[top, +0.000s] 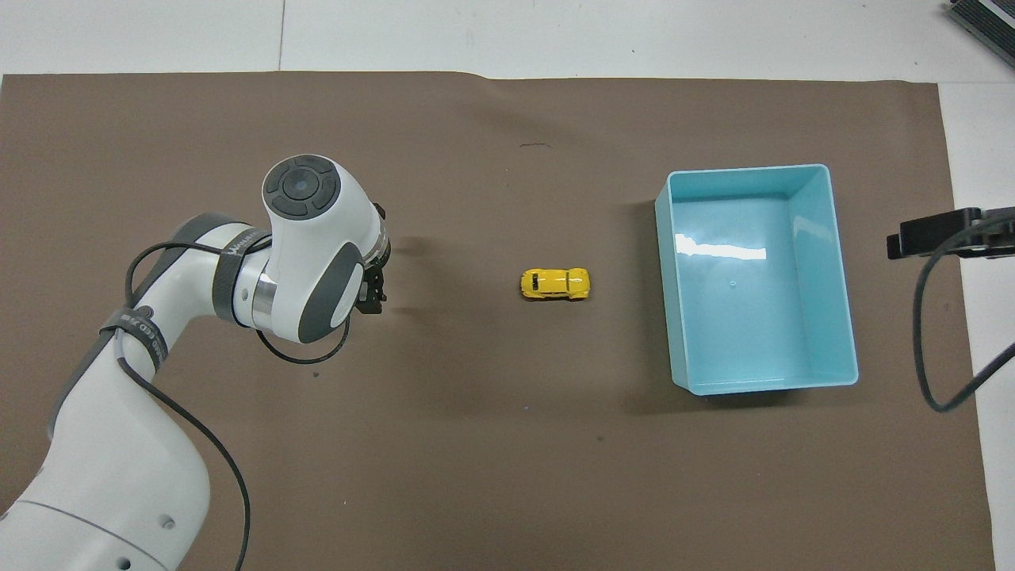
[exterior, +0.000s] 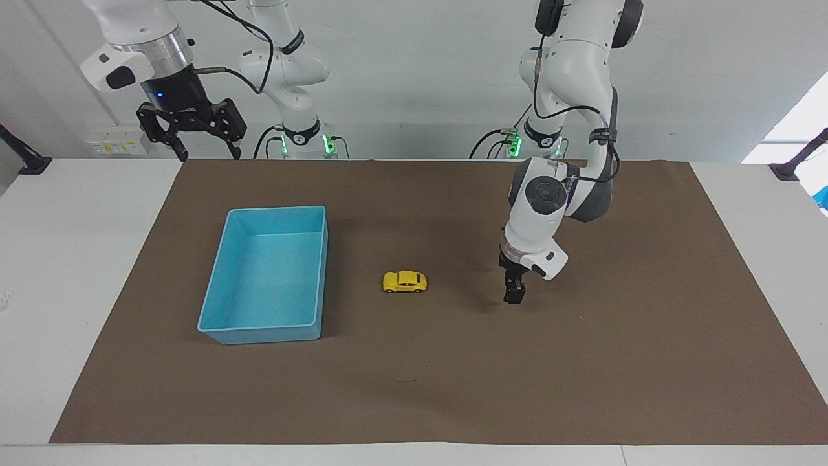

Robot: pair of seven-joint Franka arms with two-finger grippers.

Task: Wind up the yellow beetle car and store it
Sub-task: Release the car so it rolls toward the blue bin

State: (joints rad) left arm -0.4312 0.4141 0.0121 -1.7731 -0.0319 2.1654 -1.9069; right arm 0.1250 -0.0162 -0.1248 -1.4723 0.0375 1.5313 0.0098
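The yellow beetle car (exterior: 404,282) stands on its wheels on the brown mat, alone, between the light-blue tray (exterior: 272,208) and my left gripper (exterior: 514,298). It also shows in the overhead view (top: 555,283), a short way from the tray (top: 745,169), which has nothing in it. My left gripper (top: 373,297) hangs just above the mat, open and holding nothing, well apart from the car toward the left arm's end. My right gripper (exterior: 209,155) waits open, raised beside the tray.
The brown mat (exterior: 582,375) covers most of the white table (exterior: 65,259). A black clamp arm (exterior: 799,158) stands at the table edge at the left arm's end and another (exterior: 22,158) at the right arm's end.
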